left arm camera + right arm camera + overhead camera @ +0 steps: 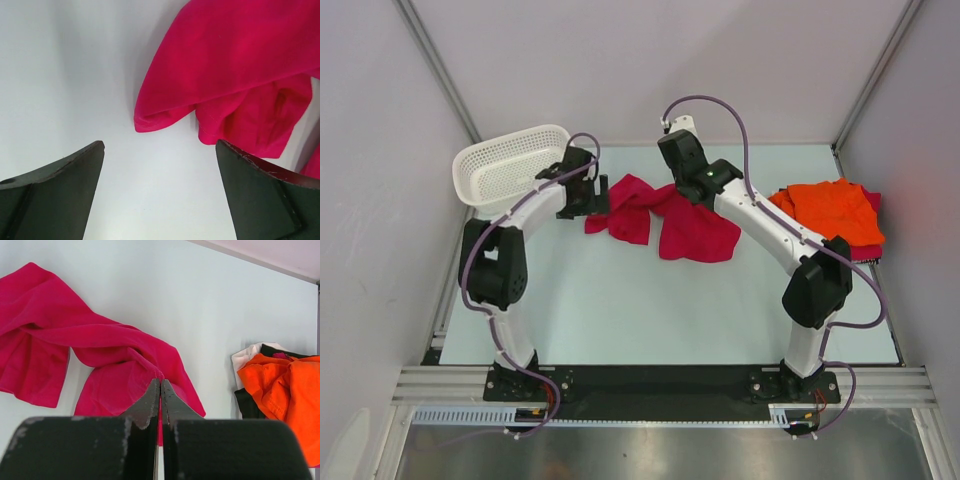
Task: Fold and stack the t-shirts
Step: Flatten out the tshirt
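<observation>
**A:** State of the right gripper (160, 382)?

**B:** Clenched. The fingertips pinch a raised ridge of the crimson t-shirt (692, 236), and a sliver of red shows between the pads.

**A:** And the left gripper (160, 145)?

**B:** Released, jaws spread wide with nothing between them. Only bare bench (640, 310) lies under it. A folded-over lobe of the same shirt lies just beyond the fingertips, not touching them.

**A:** Where does that shirt sit?

**B:** Near the far edge of the bench, about mid-width. It is crumpled and unfolded. One lobe runs left toward the left gripper, and the larger mass spreads right and toward the near edge, under the right wrist. The pinch point is where the two lobes meet.

**A:** The other shirts?

**B:** The orange t-shirt (830, 208) is at the right edge, toward the far corner, well apart from the pinched one. It is rumpled and lies on top of a pile. A second crimson t-shirt (868, 250) pokes out beneath it on the right side. In the right wrist view, dark and white cloth (247, 360) also shows at the pile's left side; I can't tell what it is.

**A:** Anything else on the bench?

**B:** A white mesh basket (520, 133) at the far-left corner, tilted against the wall, just left of the left gripper. No cloth is visible inside it.
</observation>
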Robot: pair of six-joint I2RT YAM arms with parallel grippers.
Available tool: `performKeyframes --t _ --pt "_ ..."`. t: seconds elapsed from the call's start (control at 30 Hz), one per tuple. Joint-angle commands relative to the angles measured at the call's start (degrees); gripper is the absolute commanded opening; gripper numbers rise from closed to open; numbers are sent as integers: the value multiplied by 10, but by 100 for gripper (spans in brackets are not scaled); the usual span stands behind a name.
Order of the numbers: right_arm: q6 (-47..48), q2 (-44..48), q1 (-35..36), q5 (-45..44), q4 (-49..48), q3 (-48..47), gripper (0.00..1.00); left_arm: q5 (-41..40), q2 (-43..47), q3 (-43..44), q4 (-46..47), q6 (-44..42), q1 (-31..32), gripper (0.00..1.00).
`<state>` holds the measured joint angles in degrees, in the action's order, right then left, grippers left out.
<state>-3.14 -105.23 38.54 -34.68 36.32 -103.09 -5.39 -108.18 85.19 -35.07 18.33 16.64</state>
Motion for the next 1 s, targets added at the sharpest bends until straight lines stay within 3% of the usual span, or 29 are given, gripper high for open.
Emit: performKeyframes --t 0.0,0.2,0.3,0.37,0.4,0.63,0.97 --pt "0 0 0 -12 -2 -2 0 -9 -26 12 -2 -9 -1 98" --pt "-1 6 -3 -15 2 9 0 -14 -73 37 -3 6 -2 92" --pt "-3 9 -3 -17 3 16 0 -16 -97 56 -7 11 -4 79" --pt "-3 10 -5 -18 5 18 0 -26 -106 72 -11 24 -6 4" --pt "-3 11 -5 -18 6 18 0 -40 -108 78 -23 35 -7 0" --pt "-2 32 -14 -27 3 9 0 -81 -42 109 -24 48 -15 0" --pt "12 128 -29 -89 -62 -19 0 -183 193 107 32 91 -28 0"
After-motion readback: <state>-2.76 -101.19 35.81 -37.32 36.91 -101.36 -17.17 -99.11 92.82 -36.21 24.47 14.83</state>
